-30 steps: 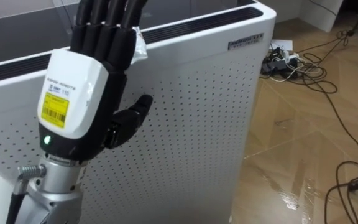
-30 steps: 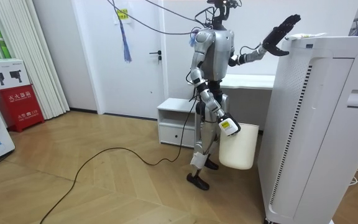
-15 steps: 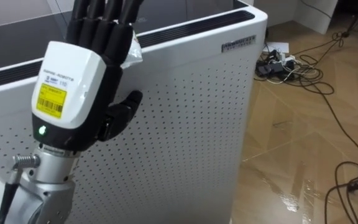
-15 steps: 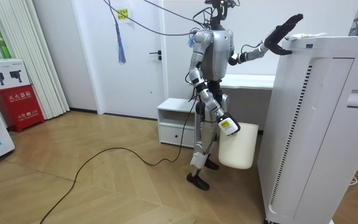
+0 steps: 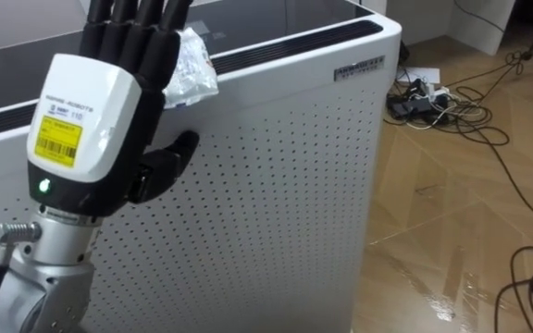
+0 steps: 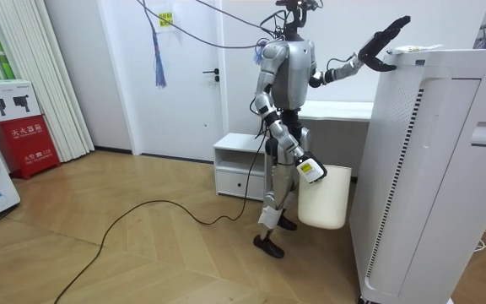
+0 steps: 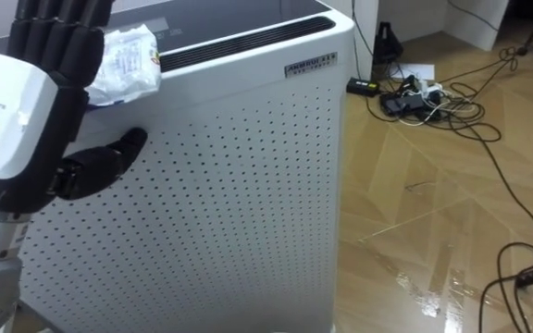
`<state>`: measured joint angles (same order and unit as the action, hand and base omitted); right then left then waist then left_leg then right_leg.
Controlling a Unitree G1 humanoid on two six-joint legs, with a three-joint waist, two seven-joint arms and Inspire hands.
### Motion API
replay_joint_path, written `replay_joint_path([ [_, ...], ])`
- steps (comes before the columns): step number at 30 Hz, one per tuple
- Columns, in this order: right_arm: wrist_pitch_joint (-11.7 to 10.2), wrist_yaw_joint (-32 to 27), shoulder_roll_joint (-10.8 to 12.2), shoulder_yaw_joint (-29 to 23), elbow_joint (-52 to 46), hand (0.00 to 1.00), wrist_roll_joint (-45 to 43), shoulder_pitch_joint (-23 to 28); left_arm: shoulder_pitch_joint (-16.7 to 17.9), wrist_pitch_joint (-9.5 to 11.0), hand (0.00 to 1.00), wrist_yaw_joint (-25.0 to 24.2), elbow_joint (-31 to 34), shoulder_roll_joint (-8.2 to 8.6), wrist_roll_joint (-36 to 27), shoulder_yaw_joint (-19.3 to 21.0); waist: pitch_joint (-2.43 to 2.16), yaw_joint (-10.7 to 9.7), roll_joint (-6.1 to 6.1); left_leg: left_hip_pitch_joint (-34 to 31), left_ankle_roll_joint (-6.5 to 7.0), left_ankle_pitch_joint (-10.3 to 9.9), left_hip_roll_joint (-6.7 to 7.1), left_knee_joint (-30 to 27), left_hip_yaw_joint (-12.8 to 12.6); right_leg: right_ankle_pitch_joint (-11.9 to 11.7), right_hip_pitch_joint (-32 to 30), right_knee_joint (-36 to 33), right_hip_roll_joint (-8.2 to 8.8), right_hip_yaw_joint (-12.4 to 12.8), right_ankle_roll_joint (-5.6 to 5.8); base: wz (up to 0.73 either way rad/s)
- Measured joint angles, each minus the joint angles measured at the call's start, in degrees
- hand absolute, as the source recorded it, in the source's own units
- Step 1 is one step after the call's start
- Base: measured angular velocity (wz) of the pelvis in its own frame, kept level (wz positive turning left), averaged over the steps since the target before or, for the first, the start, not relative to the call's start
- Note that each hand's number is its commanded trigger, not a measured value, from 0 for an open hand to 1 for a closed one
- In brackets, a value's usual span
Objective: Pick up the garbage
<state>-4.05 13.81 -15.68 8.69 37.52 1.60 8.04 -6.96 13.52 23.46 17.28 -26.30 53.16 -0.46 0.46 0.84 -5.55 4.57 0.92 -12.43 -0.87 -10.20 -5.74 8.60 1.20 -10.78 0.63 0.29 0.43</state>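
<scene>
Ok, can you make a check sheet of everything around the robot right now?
Surface: top of the tall white unit, holding one wrapper.
Job's things: crumpled clear wrapper at the unit's top edge; white bin by the robot's legs.
Clutter: heap of plugs on the floor.
Robot hands: left robot hand raised, fingers straight, next to the wrapper; right robot hand low, at the bin.
Cables: tangled dark cables on the floor.
Surroundings: wooden floor, low white cabinet.
</scene>
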Motion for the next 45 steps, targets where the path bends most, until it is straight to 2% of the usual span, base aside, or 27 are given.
replay_joint_path([
  [15, 0.6, 0.0, 1.0, -0.9, 0.0, 1.00, -0.1, 0.1, 0.0, 0.3, 0.00, -1.7, -0.1, 0.03, -0.1, 0.1, -0.03, 0.3, 0.85, 0.1, 0.00, 0.0, 0.01, -0.1, 0.1, 0.0, 0.2, 0.0, 0.06, -0.2, 0.00, 0.00],
  [22, 2.7, 0.0, 0.8, -0.9, 0.0, 1.00, -0.1, 0.1, 0.1, 0.1, 0.00, -6.1, -1.3, 0.03, -1.8, -0.1, -0.05, 0.3, 0.86, 0.2, 0.00, 0.0, 0.03, -0.4, 0.3, 0.0, 0.7, 0.1, 0.14, -0.5, 0.01, 0.03],
  [23, 2.8, 0.0, 0.7, -0.9, 0.0, 1.00, -0.1, 0.1, 0.1, 0.1, 0.14, -6.5, -1.6, 0.03, -2.2, -0.1, -0.05, 0.3, 0.86, 0.2, 0.00, 0.0, 0.03, -0.4, 0.3, 0.0, 0.7, 0.1, 0.14, -0.5, 0.01, 0.00],
  [24, 2.9, 0.0, 0.6, -0.9, 0.0, 1.00, -0.2, 0.1, 0.1, 0.1, 0.62, -7.4, -2.2, 0.03, -3.2, -0.2, -0.05, 0.3, 0.86, 0.2, 0.00, 0.0, 0.04, -0.4, 0.3, 0.0, 0.7, 0.0, 0.13, -0.5, 0.01, 0.00],
  [25, 2.9, -0.1, 0.6, -0.9, 0.0, 1.00, -0.2, 0.1, 0.1, 0.1, 1.00, -8.5, -2.9, 0.02, -4.1, -0.2, -0.06, 0.3, 0.84, 0.2, 0.00, 0.0, 0.04, -0.5, 0.3, 0.0, 0.7, 0.0, 0.13, -0.5, 0.02, 0.00],
  [32, 3.6, -0.5, 0.4, -0.9, 0.0, 1.00, -0.2, 0.1, 0.1, -0.2, 1.00, -12.6, -3.8, 0.02, -4.4, -0.3, -0.21, 0.2, 0.63, 0.2, 0.01, 0.0, 0.07, -0.6, 0.2, -0.1, 0.7, 0.0, 0.14, -0.4, 0.08, 0.00],
  [34, 4.3, -0.6, 0.4, -0.9, 0.0, 1.00, -0.3, 0.1, -0.2, -1.4, 1.00, -12.7, -3.3, 0.03, -6.5, -0.2, -0.49, 0.1, 0.31, 0.2, 0.02, 0.0, 0.07, -0.6, 0.2, -0.1, 0.7, -0.1, 0.15, -0.4, 0.09, 0.00],
  [37, 4.8, -0.6, 0.1, -0.9, -0.3, 1.00, -0.8, 0.0, -1.1, -3.2, 1.00, -12.7, -3.0, 0.03, -7.6, -0.1, -0.62, -0.1, 0.06, 0.4, 0.04, 0.0, 0.07, -0.6, 0.1, -0.1, 0.7, -0.2, 0.17, -0.3, 0.09, 0.00],
  [42, 5.0, -0.7, 0.0, -0.9, -0.3, 1.00, -0.9, -0.1, -2.9, -6.0, 1.00, -12.7, -3.0, 0.03, -7.6, 0.0, -0.52, -0.6, 0.08, 1.0, -0.01, 0.4, 0.13, -0.2, -0.4, 0.1, 0.0, -0.9, 0.14, 0.3, 0.08, -0.07],
  [45, 5.8, -1.1, -0.1, -0.9, -0.3, 1.00, -0.9, -0.1, -3.8, -6.8, 1.00, -12.7, -2.9, -0.01, -7.6, 0.2, -0.43, -0.8, 0.20, 1.0, -0.01, 0.4, 0.17, -0.2, -0.6, 0.1, -0.1, -1.0, 0.14, 0.6, 0.09, -0.03],
])
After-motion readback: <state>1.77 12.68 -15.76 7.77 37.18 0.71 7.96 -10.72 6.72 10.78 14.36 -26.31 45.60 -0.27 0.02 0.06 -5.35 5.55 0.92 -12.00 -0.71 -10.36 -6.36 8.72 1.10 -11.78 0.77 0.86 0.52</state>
